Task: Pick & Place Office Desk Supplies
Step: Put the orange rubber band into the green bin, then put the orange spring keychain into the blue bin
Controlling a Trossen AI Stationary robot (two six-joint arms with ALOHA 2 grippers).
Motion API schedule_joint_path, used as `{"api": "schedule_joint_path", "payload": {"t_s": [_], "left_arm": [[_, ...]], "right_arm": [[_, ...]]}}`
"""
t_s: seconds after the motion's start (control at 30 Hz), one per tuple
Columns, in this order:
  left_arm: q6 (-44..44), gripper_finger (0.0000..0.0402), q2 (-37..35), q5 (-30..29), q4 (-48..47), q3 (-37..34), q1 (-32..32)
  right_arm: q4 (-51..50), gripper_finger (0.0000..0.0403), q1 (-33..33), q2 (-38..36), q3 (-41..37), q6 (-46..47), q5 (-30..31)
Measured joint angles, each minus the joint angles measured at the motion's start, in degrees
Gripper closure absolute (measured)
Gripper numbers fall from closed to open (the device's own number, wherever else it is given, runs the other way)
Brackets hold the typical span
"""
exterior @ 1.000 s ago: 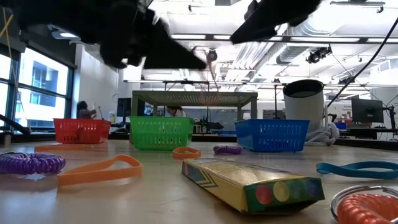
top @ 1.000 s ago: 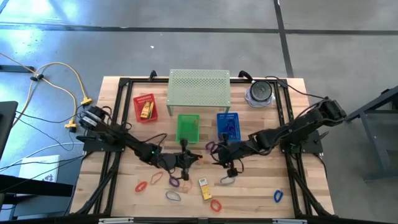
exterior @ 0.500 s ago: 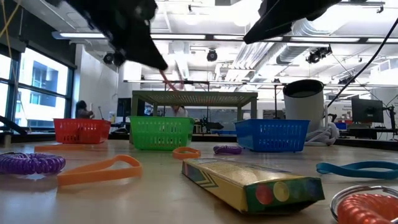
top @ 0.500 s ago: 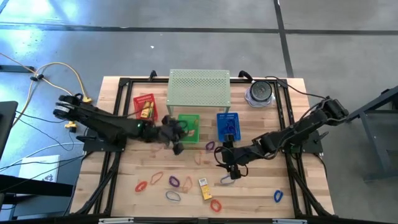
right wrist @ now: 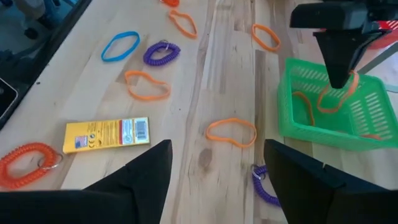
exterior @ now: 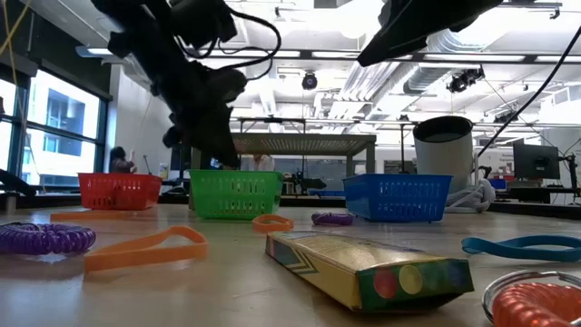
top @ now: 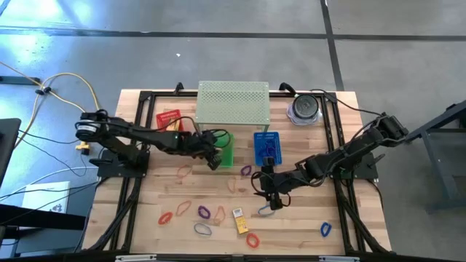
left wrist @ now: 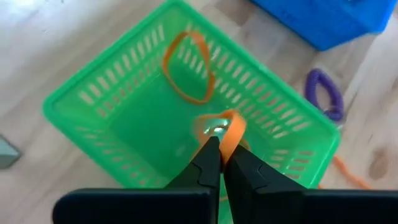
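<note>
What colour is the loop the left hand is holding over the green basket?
Orange loop, clearest in the left wrist view.

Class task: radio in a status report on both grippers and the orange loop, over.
Left gripper shut on thin orange loop, over green mesh basket. Right gripper open, well above table. Nothing in the way.

The orange coiled loop [exterior: 542, 304] is cut off by the low view's corner. The contents of the red mesh basket [top: 170, 125] are too small to identify from above.
</note>
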Motion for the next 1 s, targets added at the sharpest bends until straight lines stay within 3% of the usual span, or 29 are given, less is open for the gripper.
{"api": "schedule_joint_path", "payload": {"t_s": [0.2,0.47,0.6,0.8,1.0], "left_arm": [[3.42,0.0363,0.36,0.07,0.58,0.02,-1.05],[3.58,0.0281,0.34,-1.8,1.05,0.02,-2.09],[3.77,0.0259,0.33,-1.02,1.87,0.02,-2.05],[9.26,0.0256,-3.66,9.71,0.51,0.11,-2.71],[5.31,0.0256,-10.13,20.88,-8.83,0.13,-7.33]], "right_arm": [[-0.2,0.016,0.0,0.02,0.0,0.01,-0.03],[0.12,0.016,-0.01,0.02,0.0,0.0,-0.07],[0.06,0.016,-0.02,0.04,0.0,-0.04,-0.05],[-1.01,0.016,0.0,0.04,0.0,-0.14,-0.06],[-1.09,0.016,-0.3,0.04,0.0,-0.2,-0.11]]}}
